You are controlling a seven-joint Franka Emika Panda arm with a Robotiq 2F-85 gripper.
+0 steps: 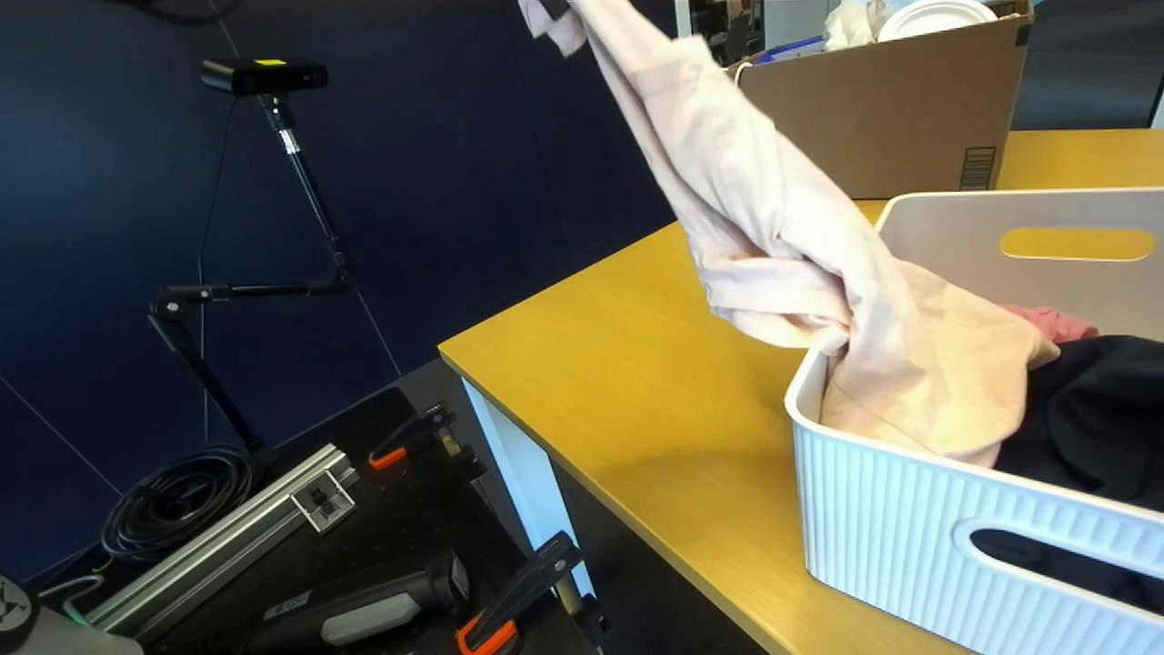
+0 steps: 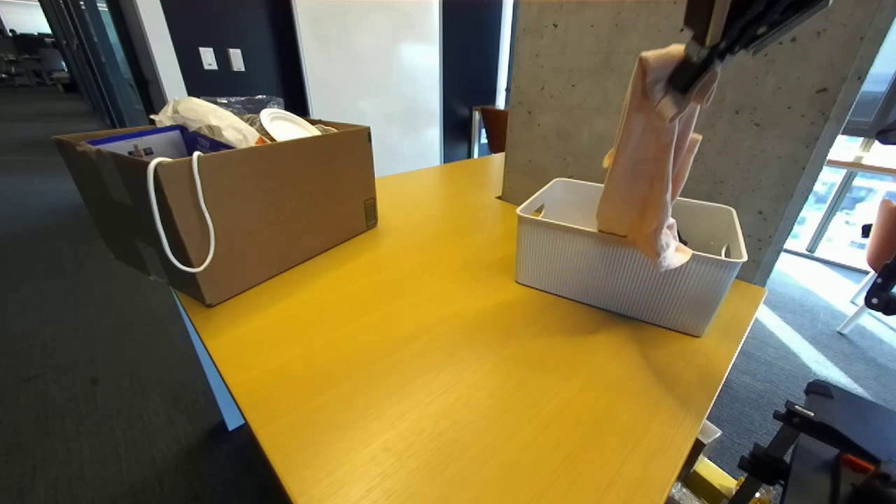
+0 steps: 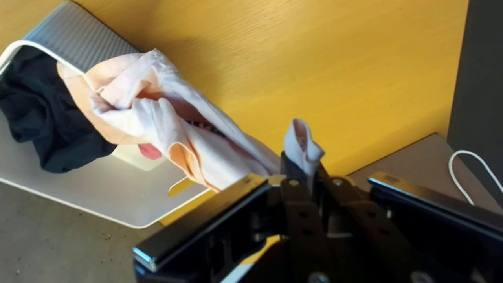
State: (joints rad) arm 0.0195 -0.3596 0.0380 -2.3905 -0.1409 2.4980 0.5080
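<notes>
I have the end effector (image 3: 304, 169) pinched on one end of a pale pink cloth (image 2: 633, 182). The rest hangs below it, slanting to the white ribbed bin (image 2: 588, 262) and draping over its rim, part inside, part outside. In the bin I also see dark cloth (image 3: 43, 106) and a bit of reddish cloth (image 1: 1050, 321). Well apart on the same surface (image 2: 434, 315), a cardboard box (image 2: 287, 203) holds a white plate (image 2: 287, 124) and crumpled wrapping (image 2: 206, 120).
</notes>
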